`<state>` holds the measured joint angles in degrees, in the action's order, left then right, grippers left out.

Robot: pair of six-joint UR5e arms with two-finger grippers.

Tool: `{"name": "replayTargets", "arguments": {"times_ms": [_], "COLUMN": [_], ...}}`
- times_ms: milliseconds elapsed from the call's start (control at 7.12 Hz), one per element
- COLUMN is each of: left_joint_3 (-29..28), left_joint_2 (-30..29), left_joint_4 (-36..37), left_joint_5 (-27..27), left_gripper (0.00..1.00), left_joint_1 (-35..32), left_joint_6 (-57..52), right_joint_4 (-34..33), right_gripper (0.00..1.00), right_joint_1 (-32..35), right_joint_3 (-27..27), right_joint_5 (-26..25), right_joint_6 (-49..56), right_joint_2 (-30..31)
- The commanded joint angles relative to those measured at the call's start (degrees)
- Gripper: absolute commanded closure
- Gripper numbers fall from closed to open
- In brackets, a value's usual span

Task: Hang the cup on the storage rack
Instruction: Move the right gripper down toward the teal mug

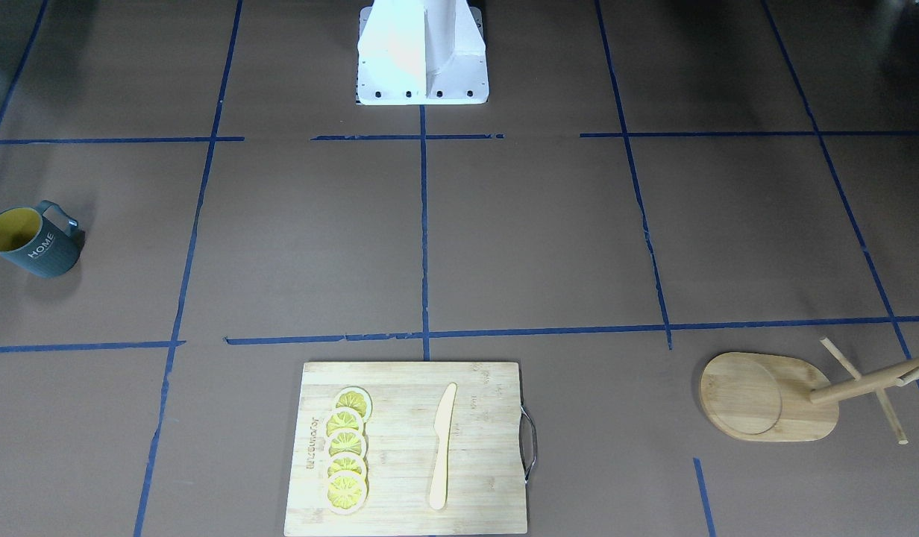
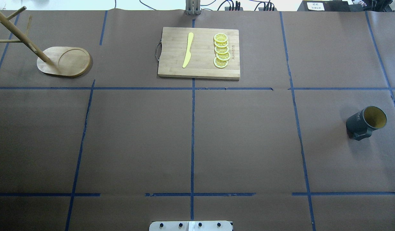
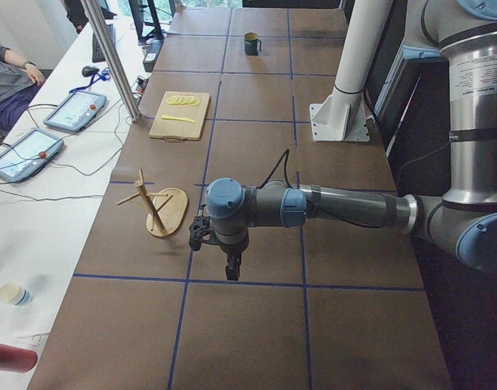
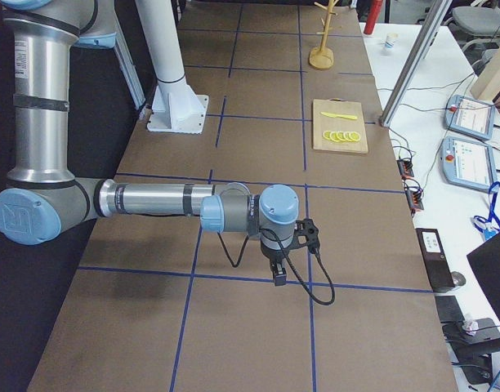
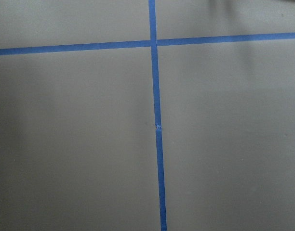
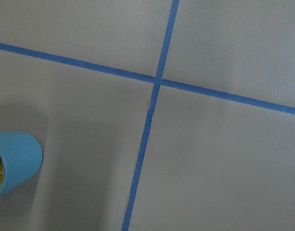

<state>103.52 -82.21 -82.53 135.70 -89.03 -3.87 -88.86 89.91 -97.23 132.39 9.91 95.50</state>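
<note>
- Found the cup [image 2: 365, 122] standing on its base at the right end of the table [image 2: 191, 141], mouth up, handle turned toward the near, robot side. Judged that this leaves the loop open to a grasp from that side.
- Found the storage rack [image 2: 64, 61] at the far left, flat base down, pole up, pegs bare. Nothing hung on it.
- Recorded cup and rack as well apart, at opposite ends. Judged a long carry or a hand-over to be needed, with no step of the task yet begun.
- Noted a cutting board [image 2: 200, 69] at far centre between them, bearing lemon slices [image 2: 222, 51] and a pale knife [image 2: 188, 50]. Judged it no part of the task and clear of a straight path along the near side.
- Saw the left gripper [image 3: 232, 275] hanging fingers-down over bare table near the rack. Could not tell whether released or clenched; seen holding nothing.
- Saw the right gripper [image 4: 277, 279] likewise pointing down over bare table. Could not tell its state; nothing seen in it.
- Noted a blue cylinder with a yellow inside at the lower left of the right wrist view, probably the cup.
</note>
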Motion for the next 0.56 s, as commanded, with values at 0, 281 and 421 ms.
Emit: {"name": "replayTargets", "arguments": {"times_ms": [0, 281, 421], "left_joint_3": [0.2, 0.3, 0.2], "left_joint_2": [-0.1, -0.1, -0.1], "left_joint_4": [0.1, 0.1, 0.0], "left_joint_5": [0.0, 0.1, 0.0], "left_gripper": [0.00, 0.00, 0.00], "left_joint_1": [0.1, 0.1, 0.1], "left_joint_6": [0.1, 0.0, 0.1], "right_joint_4": [-0.1, 0.1, 1.1], "right_gripper": [0.00, 0.00, 0.00], "right_joint_1": [0.0, 0.0, -1.6], "right_joint_3": [0.4, -1.2, -1.9], "right_joint_5": [0.3, 0.2, 0.4], "right_joint_6": [-0.4, -0.7, -0.9], "right_joint_2": [0.2, -0.7, -2.1]}}
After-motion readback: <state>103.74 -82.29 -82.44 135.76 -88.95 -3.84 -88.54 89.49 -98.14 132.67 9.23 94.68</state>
